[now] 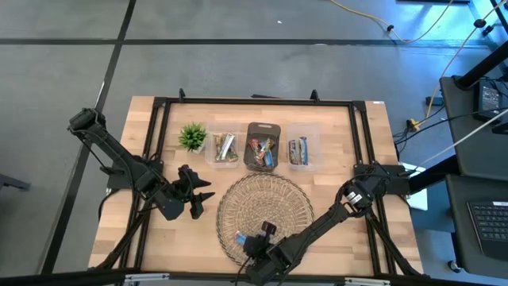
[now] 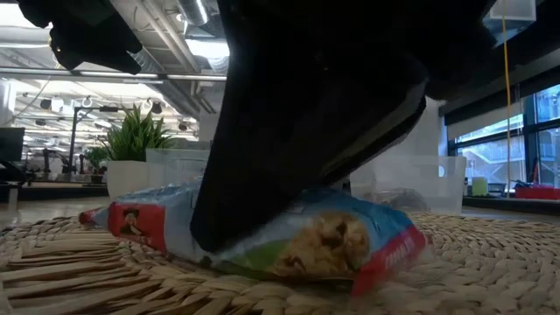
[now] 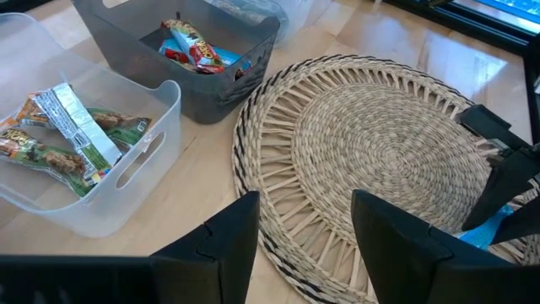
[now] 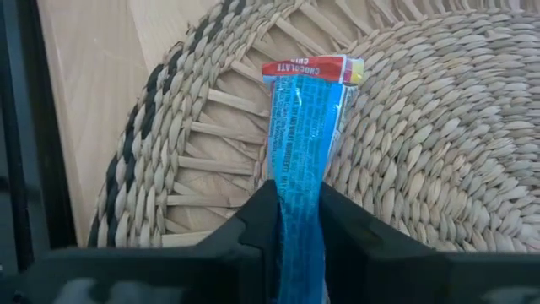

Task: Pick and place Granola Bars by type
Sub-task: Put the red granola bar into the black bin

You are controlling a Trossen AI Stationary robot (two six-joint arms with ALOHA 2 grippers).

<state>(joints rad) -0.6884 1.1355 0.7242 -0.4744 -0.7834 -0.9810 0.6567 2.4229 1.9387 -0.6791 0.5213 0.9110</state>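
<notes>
Table: wooden top with a dark frame, everything laid out within reach of both arms.

Woven mat: set at centre front as the staging area, so bars can be approached from above with nothing in the way. Only one bar is seen left on it, so the sort is judged nearly done.

Three bins are lined up behind the mat, one per bar type, which is why like wrappers are found together: clear bin with green-tan bars, dark bin with red-multicolour bars, clear bin with blue bars. A potted plant sits at the left end of the row and is not part of the sort.

Right gripper: brought down at the mat's front-left edge, fingers closed on the narrow sides of the last blue bar. The bar is gripped near its middle; a free end with the red seal is seen lying on the weave, so it is judged not yet lifted. Gripping across the width suits a flat, slippery wrapper.

Left gripper: parked over bare table just left of the mat, fingers apart, nothing held. It is kept clear of the right arm's path to the blue bin.
</notes>
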